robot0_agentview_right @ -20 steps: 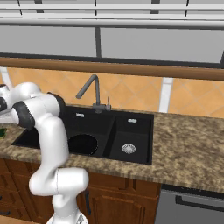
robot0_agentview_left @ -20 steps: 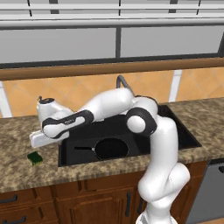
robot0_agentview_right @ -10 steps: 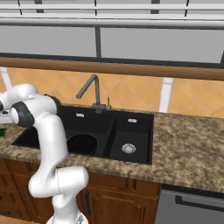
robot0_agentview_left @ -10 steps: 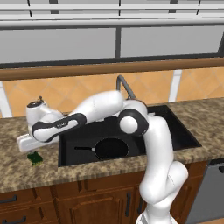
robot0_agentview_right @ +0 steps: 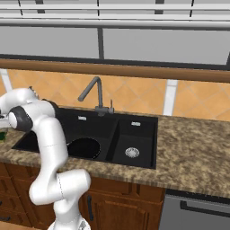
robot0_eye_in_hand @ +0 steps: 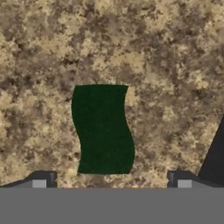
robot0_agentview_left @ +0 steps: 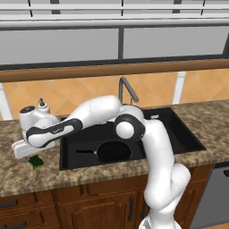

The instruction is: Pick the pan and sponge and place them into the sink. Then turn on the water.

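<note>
Item: sponge (robot0_eye_in_hand: 103, 129). Dark green block, wavy long sides, lying flat on the speckled counter (robot0_eye_in_hand: 175, 65), centred in the hand view, with the sink (robot0_eye_in_hand: 216, 153) edge showing at 4 o'clock.

Handling (judged): light, soft, compressible; not fragile and not slippery. It will give under the pads, so a firm pinch is wanted. Best hold: across the narrow width, at mid-length, fingers on the two long wavy sides.

Item: gripper (robot0_eye_in_hand: 111, 180). Jaws released, tips spread wider than the sponge, one at 7 o'clock and one at 5 o'clock of it; the sponge sits above the gap between them, untouched.

Item: pan (robot0_agentview_left: 114, 151). Already in the wide bowl of the sink (robot0_agentview_left: 179, 129), handle toward 9 o'clock.

Item: faucet (robot0_agentview_left: 127, 89). At 12 o'clock of the sink; no stream seen.

View notes: the hand view alone gives the sponge's outline and its alignment with the tips. The left base view gives the wider setting: sponge (robot0_agentview_left: 36, 162) peeking out under the hand at 9 o'clock of the sink, a soap bottle (robot0_agentview_left: 42, 105) behind. The right base view adds the narrow bowl's silver drain (robot0_agentview_right: 131, 152) and just a green sliver of sponge (robot0_agentview_right: 2, 135) at the frame's edge.
</note>
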Controlling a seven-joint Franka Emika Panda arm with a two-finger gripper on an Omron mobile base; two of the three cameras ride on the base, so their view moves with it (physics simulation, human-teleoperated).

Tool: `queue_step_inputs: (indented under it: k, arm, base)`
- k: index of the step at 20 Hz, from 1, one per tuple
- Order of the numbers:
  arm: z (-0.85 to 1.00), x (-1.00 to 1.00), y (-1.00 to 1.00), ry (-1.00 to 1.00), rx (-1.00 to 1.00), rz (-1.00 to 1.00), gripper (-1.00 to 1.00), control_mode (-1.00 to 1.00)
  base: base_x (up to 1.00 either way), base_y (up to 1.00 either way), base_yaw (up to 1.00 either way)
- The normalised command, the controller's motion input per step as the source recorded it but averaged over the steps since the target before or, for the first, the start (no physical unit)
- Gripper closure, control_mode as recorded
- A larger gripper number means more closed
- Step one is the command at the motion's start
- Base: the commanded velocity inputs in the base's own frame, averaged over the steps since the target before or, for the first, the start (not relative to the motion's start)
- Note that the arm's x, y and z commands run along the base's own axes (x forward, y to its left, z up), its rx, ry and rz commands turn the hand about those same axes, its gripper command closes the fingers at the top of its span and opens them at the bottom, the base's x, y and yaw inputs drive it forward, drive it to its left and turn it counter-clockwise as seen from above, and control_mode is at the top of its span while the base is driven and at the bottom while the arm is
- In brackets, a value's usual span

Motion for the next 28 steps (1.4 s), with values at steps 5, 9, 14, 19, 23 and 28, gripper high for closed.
queue_step_inputs:
  k: [5, 9, 14, 19, 23, 28]
  arm:
    - [-0.20, 0.00, 0.00, 0.00, 0.00, 0.00, -1.00, -1.00]
    - [-0.23, 0.00, 0.00, 0.00, 0.00, 0.00, -1.00, -1.00]
    - [-0.21, 0.00, 0.00, 0.00, 0.00, 0.00, -1.00, -1.00]
    - [-0.21, 0.00, 0.00, 0.00, 0.00, 0.00, -1.00, -1.00]
    - [-0.21, 0.00, 0.00, 0.00, 0.00, 0.00, -1.00, -1.00]
    - [-0.25, 0.00, 0.00, 0.00, 0.00, 0.00, -1.00, -1.00]
  base:
    - [0.00, 0.00, 0.00]
    - [0.00, 0.00, 0.00]
    - [0.00, 0.00, 0.00]
    - [0.00, 0.00, 0.00]
    - [0.00, 0.00, 0.00]
    - [0.00, 0.00, 0.00]
